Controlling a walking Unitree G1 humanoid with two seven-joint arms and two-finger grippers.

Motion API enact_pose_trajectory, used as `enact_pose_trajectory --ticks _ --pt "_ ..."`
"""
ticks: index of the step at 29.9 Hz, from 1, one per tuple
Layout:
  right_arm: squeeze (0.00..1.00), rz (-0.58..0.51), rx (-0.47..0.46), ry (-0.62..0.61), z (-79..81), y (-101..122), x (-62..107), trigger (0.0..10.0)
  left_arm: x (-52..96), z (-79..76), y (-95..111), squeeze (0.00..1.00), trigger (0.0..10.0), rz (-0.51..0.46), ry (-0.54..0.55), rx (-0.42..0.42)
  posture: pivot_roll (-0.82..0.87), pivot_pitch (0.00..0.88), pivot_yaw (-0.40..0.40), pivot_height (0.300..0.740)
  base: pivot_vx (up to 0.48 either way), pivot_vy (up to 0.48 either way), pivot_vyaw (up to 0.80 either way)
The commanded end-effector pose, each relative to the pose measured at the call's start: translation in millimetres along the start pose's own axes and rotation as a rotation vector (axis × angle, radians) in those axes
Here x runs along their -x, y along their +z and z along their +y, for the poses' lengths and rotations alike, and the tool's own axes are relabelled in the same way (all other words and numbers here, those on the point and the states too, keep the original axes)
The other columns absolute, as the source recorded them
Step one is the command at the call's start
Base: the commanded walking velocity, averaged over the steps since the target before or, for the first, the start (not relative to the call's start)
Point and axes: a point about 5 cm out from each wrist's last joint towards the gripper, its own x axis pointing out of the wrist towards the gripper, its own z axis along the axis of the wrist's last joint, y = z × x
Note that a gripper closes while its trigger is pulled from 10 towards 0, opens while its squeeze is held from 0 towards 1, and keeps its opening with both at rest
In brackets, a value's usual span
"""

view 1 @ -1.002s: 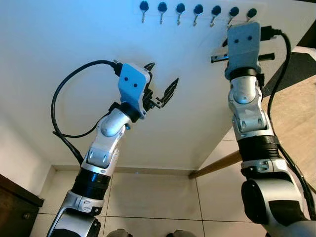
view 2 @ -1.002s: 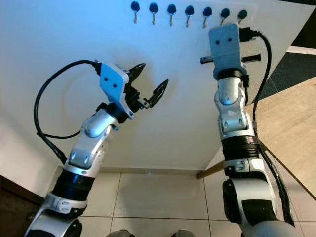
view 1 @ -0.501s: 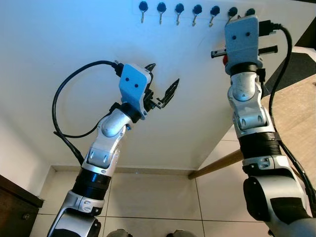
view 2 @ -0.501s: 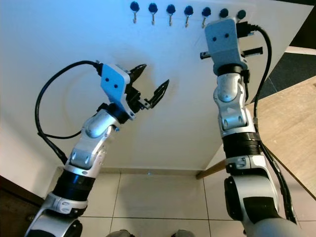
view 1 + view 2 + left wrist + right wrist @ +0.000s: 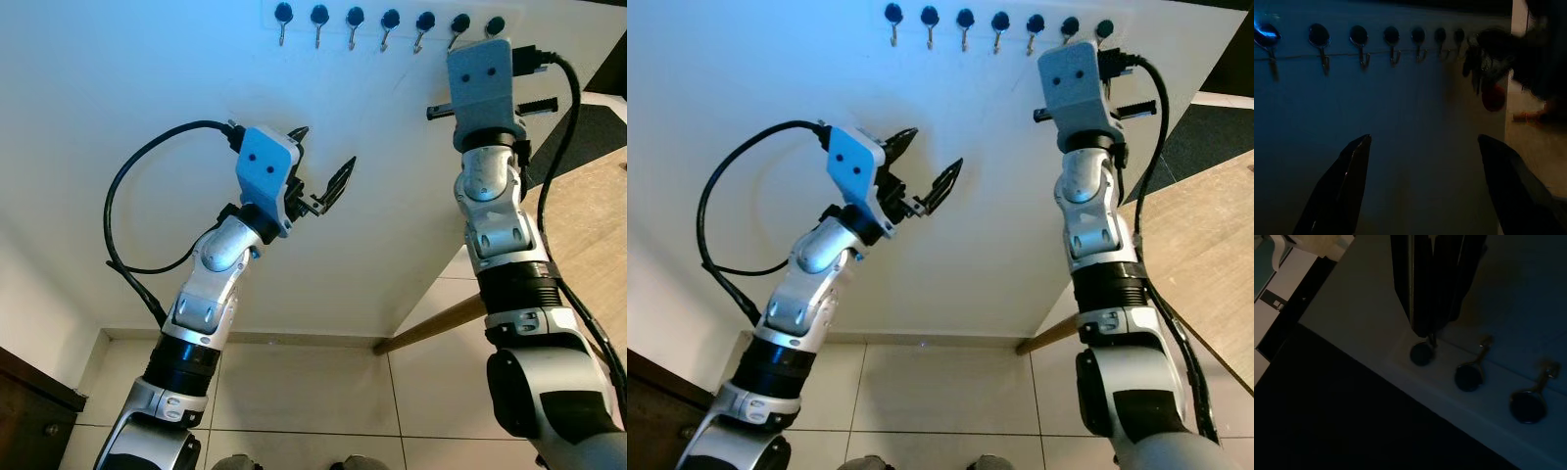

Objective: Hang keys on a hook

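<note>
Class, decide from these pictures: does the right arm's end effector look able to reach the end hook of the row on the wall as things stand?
Probably yes. The right end effector is raised to the hook row, its closed fingers right at the end hook, with the keys between them. The left end effector hangs open, well away.

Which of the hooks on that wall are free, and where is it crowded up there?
The hooks toward the robot's left end of the row look bare, with blank wall below, bordered by the open left gripper. It is crowded at the right end: the right gripper sits closed at the last hook, with the keys hanging from it.
</note>
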Motion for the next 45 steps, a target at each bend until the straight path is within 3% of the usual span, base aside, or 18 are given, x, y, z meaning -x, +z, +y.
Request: enact_pose_trajectory --ticks 1,12,21,28,45 --pt "0.00 0.006 -0.001 -0.024 -5.0 -1.2 -2.8 10.0 -5.2 -4.7 12.3 0.00 10.0 -0.078 -0.026 0.026 0.02 0.072 -0.060 0.740 0.000 0.000 0.00" --pt "0.00 0.006 0.015 -0.011 -4.7 -1.4 -7.3 10.0 -8.5 -19.5 19.7 0.00 10.0 -0.116 -0.134 0.083 0.02 0.077 -0.058 0.740 0.000 0.000 0.00" --pt "0.00 0.000 0.025 0.015 -1.7 -0.7 -10.7 10.0 -9.2 -19.5 19.9 0.00 10.0 -0.117 -0.146 0.078 0.02 0.077 -0.057 0.740 0.000 0.000 0.00" --pt "0.00 0.003 0.041 0.127 13.7 0.4 -14.1 10.0 -9.2 -18.4 19.9 0.00 10.0 -0.116 -0.137 0.076 0.03 0.079 -0.059 0.740 0.000 0.000 0.00" --pt "0.00 -0.002 0.057 0.249 33.0 3.6 -12.6 10.0 -7.5 -18.2 19.2 0.00 10.0 -0.107 -0.135 0.075 0.03 0.081 -0.061 0.740 0.000 0.000 0.00"
